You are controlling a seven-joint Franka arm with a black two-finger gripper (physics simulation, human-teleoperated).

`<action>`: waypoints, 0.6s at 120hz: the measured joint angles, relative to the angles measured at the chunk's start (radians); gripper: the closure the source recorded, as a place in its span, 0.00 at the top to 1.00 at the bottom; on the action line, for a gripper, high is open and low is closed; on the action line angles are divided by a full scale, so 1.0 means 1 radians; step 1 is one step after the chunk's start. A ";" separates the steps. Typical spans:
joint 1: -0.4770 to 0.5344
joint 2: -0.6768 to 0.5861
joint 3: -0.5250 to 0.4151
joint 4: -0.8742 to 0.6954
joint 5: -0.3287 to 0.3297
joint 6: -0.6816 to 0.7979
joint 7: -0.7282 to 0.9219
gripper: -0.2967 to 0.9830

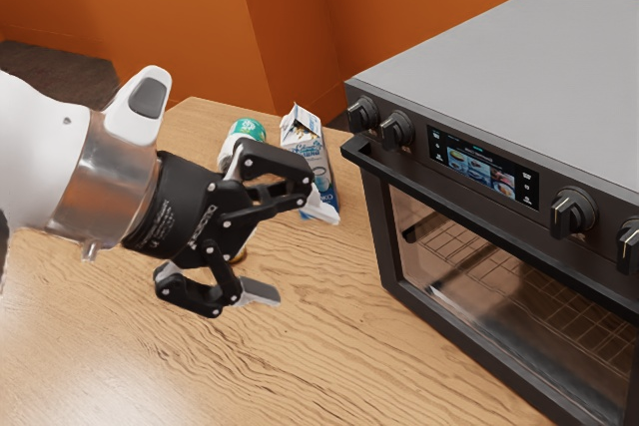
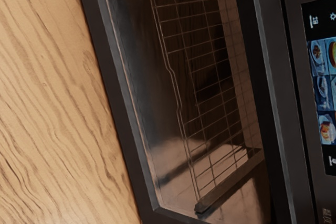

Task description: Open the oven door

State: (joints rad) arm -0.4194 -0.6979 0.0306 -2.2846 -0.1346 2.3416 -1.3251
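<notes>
The pincer point(image 1: 293, 249) is open: its two fingers stand well apart, wood surface visible between the tips. All clock directions below are read in the exterior view, from the pincer's tips as dial centre. The white arm point(image 1: 45, 152) joins it from between 9 and 10 o'clock. At 11 o'clock, on the wooden table point(image 1: 329, 356), is a white container with a green top point(image 1: 247, 130), partly hidden by the pincer. At 12 o'clock, just beside the container, is a blue and white carton point(image 1: 305, 142); the upper finger overlaps its lower part in the exterior view, and contact cannot be determined. An orange wall point(image 1: 290, 37) rises behind these items. The oven point(image 1: 499, 57) occupies the sector from 1 to 4 o'clock, apart from the pincer. Its first two knobs point(image 1: 396, 130) are at 1 o'clock, as is the nearer end of the black handle point(image 1: 357, 152). The lit display point(image 1: 482, 169) is at 2 o'clock. Two further knobs point(image 1: 573, 213) are at about 3 o'clock. The oven door point(image 1: 393, 276) extends between 3 and 4 o'clock, below the handle, in the shut position. Through its glass, the wrist view shows a wire rack point(image 2: 210, 73) inside the oven.
</notes>
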 joint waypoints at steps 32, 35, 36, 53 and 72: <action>-0.007 0.110 -0.018 0.025 -0.001 0.101 -0.177 0.77; -0.006 0.121 -0.018 0.026 0.001 0.107 -0.189 0.77; -0.005 0.126 -0.018 0.026 0.001 0.109 -0.193 0.77; 0.000 0.205 -0.018 0.072 0.032 0.131 -0.253 0.77; -0.001 0.243 -0.019 0.087 0.064 0.150 -0.306 0.77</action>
State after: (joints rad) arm -0.4208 -0.4547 0.0113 -2.1979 -0.0703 2.4911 -1.6315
